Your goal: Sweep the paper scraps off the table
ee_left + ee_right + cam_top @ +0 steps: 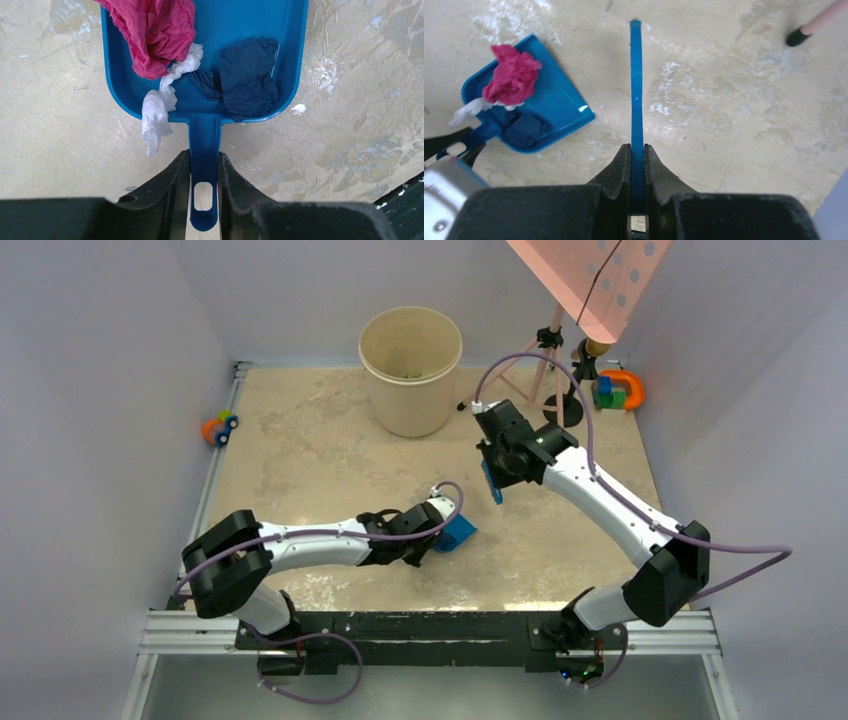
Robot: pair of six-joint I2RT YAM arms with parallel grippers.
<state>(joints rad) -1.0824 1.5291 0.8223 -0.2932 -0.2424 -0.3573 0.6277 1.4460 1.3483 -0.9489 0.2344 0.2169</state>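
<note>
left hand (204,156) grasping dustpan (240,20) by handle, right hand (636,148) clamping blue tool (636,75), wrist views alone show paper scraps (160,30)

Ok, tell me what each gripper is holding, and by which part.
Left gripper clamps the blue dustpan by its handle. Right gripper clamps a thin blue sweeping tool by its near end.

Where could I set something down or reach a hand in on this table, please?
Bare table lies between the toy car, the bucket and the left arm; also the near strip between the dustpan and the right arm's base. Crowded: the far right corner, with stand legs and toy blocks.
</note>
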